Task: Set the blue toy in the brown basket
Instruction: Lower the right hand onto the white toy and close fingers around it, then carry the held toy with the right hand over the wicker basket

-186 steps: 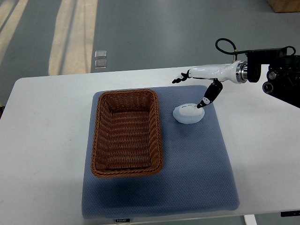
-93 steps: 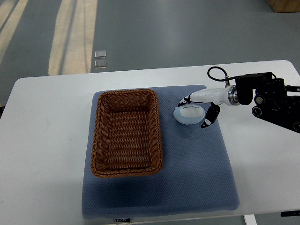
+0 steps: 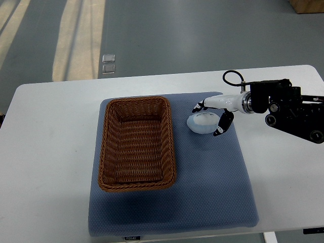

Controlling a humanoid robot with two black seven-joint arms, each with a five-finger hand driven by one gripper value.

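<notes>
Right hand (image 3: 210, 115) with fingers spread around pale blue toy (image 3: 202, 123), not clearly gripping; toy on blue mat (image 3: 212, 187) just right of empty brown wicker basket (image 3: 137, 142).

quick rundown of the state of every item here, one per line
blue toy: on the blue mat, right of the basket, not lifted
brown basket: upright on the mat, nothing inside
blue mat: flat on the white table
right hand: over the toy, fingers spread around it, grasp not clearly closed
left hand: not in view
</notes>
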